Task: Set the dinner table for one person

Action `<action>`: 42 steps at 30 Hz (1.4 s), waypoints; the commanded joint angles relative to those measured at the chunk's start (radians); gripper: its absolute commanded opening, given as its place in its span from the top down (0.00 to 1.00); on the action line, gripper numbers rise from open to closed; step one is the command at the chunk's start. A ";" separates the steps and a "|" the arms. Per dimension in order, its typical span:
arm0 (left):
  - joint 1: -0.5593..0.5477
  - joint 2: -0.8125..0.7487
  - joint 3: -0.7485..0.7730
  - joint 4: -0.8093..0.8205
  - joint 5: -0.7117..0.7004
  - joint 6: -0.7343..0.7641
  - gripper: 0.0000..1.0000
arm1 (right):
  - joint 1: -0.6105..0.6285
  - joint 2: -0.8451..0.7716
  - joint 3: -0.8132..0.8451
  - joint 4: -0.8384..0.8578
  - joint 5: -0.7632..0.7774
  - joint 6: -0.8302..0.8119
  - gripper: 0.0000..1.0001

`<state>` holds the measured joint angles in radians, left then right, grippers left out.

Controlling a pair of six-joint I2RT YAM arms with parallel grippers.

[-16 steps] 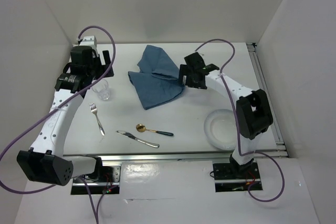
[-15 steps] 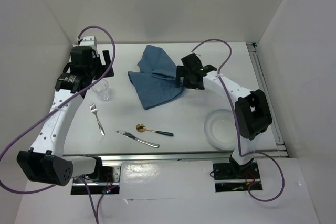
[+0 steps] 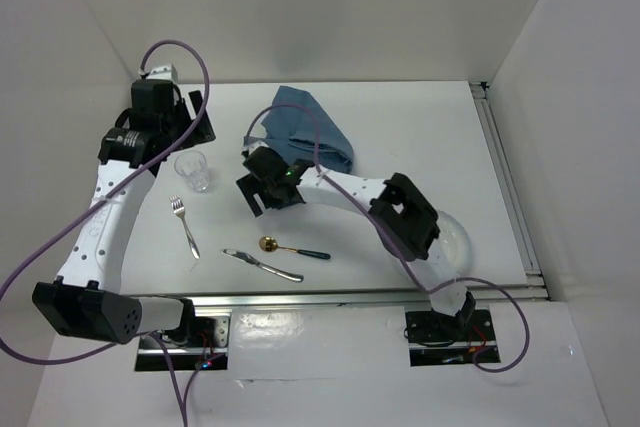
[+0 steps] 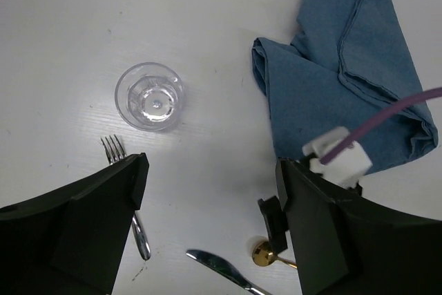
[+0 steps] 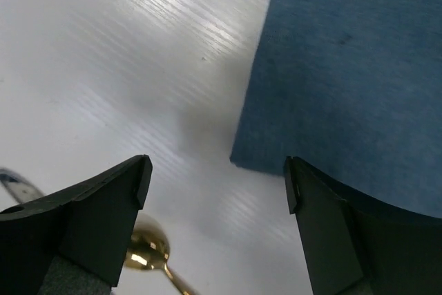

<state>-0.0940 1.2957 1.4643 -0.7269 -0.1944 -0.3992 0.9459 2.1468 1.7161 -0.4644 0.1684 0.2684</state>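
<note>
The white dinner table (image 3: 420, 117) carries a crumpled blue cloth (image 3: 305, 132) at the back middle. My right gripper (image 3: 252, 195) reaches across to the cloth's near left corner (image 5: 238, 160) and hovers open and empty, low over the tabletop. My left gripper (image 3: 197, 117) hangs open above the back left, over a clear glass (image 4: 148, 96). A fork (image 3: 186, 227), a knife (image 3: 262, 265) and a gold spoon (image 3: 293, 248) with a dark handle lie near the front. The white plate (image 3: 455, 237) at the front right is partly hidden by the right arm.
White walls close in the table on three sides. A silver rail (image 3: 350, 297) runs along the near edge, another (image 3: 505, 177) along the right. In the left wrist view the right gripper's purple cable (image 4: 387, 119) crosses above the cloth (image 4: 345, 67).
The right arm has swung left across the cloth, from its right side to its near left corner. The left gripper has barely moved. Nothing was picked up.
</note>
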 commanded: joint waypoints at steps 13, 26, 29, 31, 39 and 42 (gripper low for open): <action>0.010 -0.050 -0.005 -0.029 -0.014 -0.020 0.07 | -0.025 0.184 0.077 -0.085 0.191 0.034 0.79; -0.019 0.079 -0.005 0.000 0.166 -0.018 0.16 | -0.264 -0.499 -0.659 0.086 0.177 0.072 1.00; -0.053 0.146 -0.028 0.021 0.197 -0.042 0.20 | -0.378 -0.580 -0.673 0.086 0.083 0.060 0.45; -0.073 0.191 -0.019 0.021 0.231 -0.055 0.20 | -0.421 -0.614 -0.662 0.066 0.037 0.060 0.35; -0.156 0.400 0.002 0.073 0.293 -0.095 0.14 | -0.483 -0.686 -0.627 0.041 -0.226 0.166 0.31; -0.167 0.480 0.056 0.112 0.305 -0.105 0.10 | -0.505 -0.708 -0.644 0.050 -0.358 0.253 0.19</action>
<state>-0.2485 1.7210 1.4555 -0.6777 0.0757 -0.4778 0.4644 1.4998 1.0496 -0.4126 -0.0254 0.4271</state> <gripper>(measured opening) 0.889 0.792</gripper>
